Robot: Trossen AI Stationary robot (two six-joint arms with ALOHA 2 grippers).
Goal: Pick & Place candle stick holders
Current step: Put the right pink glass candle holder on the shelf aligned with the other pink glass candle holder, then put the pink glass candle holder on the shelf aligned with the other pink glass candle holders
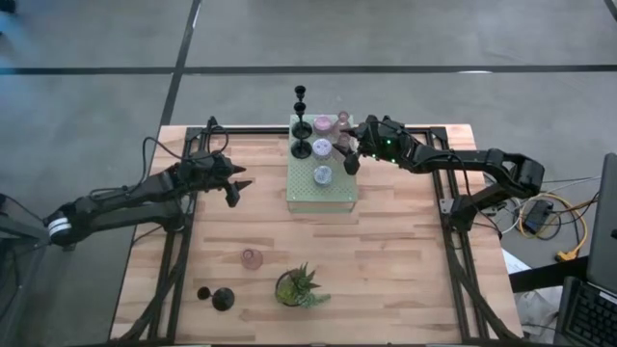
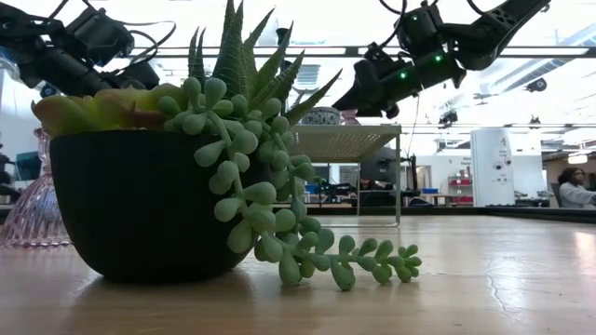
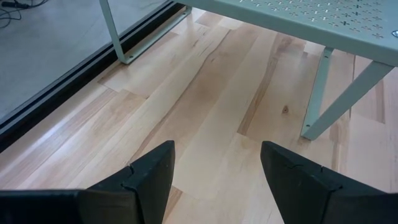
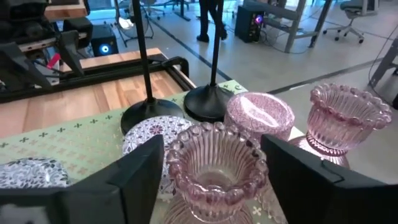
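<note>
From above, the right claw (image 1: 353, 160) hovers at the green stand (image 1: 333, 198) holding most candle holders, while the left claw (image 1: 236, 186) waits over the surface (image 1: 405, 260), open and empty. Its wrist view shows open fingers either side of a pink glass holder (image 4: 216, 171), just released; next it likely must back away.

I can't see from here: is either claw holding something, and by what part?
Nothing is gripped. The left claw is open and empty. The right claw is open around a pink holder, at its rim.
</note>
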